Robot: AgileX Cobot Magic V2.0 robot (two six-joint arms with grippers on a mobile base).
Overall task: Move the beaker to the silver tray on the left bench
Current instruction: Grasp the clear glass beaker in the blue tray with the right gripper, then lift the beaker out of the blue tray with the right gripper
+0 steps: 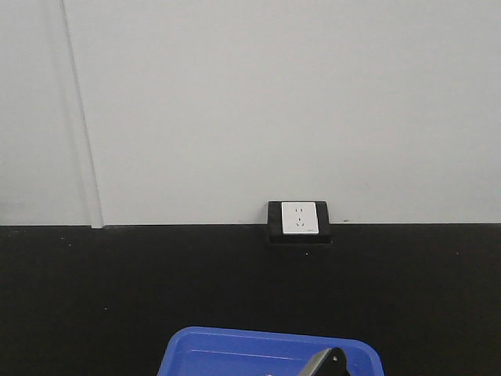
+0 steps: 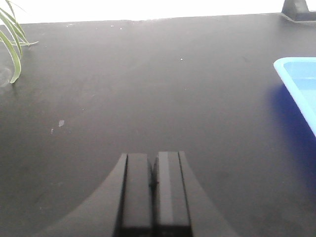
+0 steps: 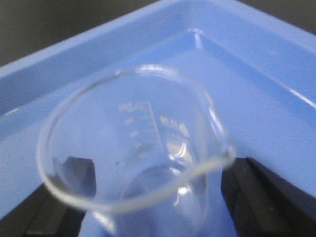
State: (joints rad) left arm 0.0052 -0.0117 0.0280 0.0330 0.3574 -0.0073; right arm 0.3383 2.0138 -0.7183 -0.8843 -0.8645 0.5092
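Observation:
The beaker, clear glass with printed marks and a pour spout, stands between the black fingers of my right gripper, inside the blue plastic tray. Both fingers press against its sides, and the gripper is shut on it. A dark part of the right gripper shows at the bottom of the front view. My left gripper is shut and empty, low over the matte black worktop. The silver tray is out of view.
The blue tray sits at the near edge in the front view and at the right edge of the left wrist view. A white socket in a black box stands against the white wall. Green plant leaves hang at far left.

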